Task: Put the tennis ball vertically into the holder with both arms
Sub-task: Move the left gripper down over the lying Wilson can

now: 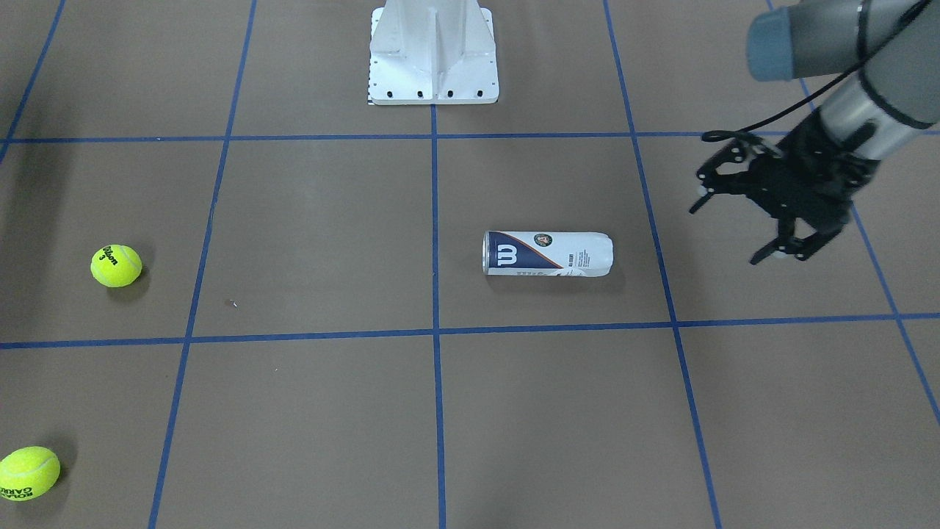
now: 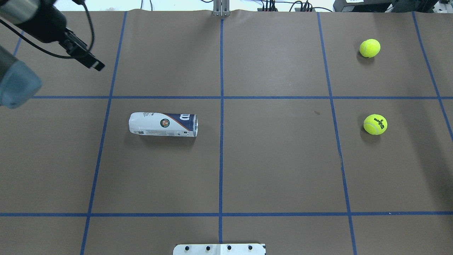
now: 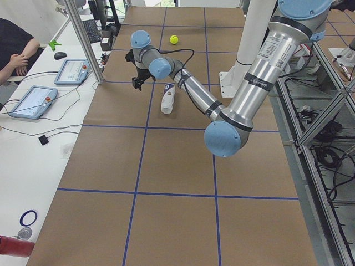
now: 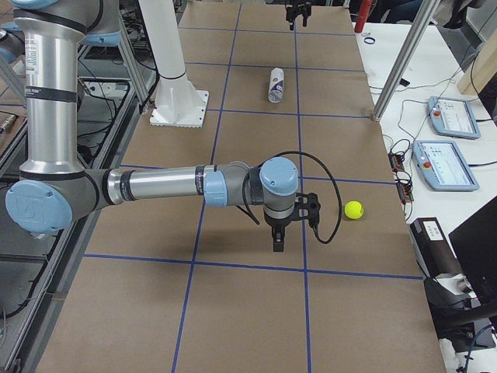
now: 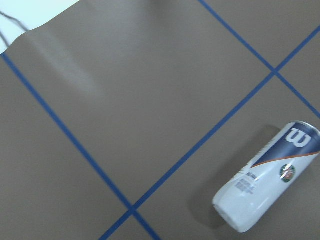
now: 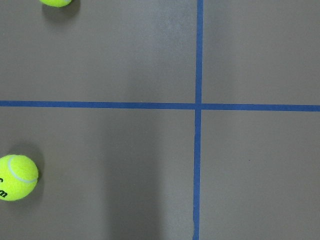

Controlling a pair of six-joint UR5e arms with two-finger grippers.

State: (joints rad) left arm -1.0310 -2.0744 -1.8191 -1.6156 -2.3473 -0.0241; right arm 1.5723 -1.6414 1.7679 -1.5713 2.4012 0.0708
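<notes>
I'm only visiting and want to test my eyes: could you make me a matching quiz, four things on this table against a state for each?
Things:
1. holder
2. left gripper
3. Wilson ball
4. white pedestal

States:
A. open, holding nothing
B. yellow-green, resting on the table
C. lying on its side
D. upright, bolted down

Pairs: 1-C, 2-A, 3-B, 4-D

Wide gap betw. holder [image 2: 162, 124] & balls [image 2: 375, 124]
</notes>
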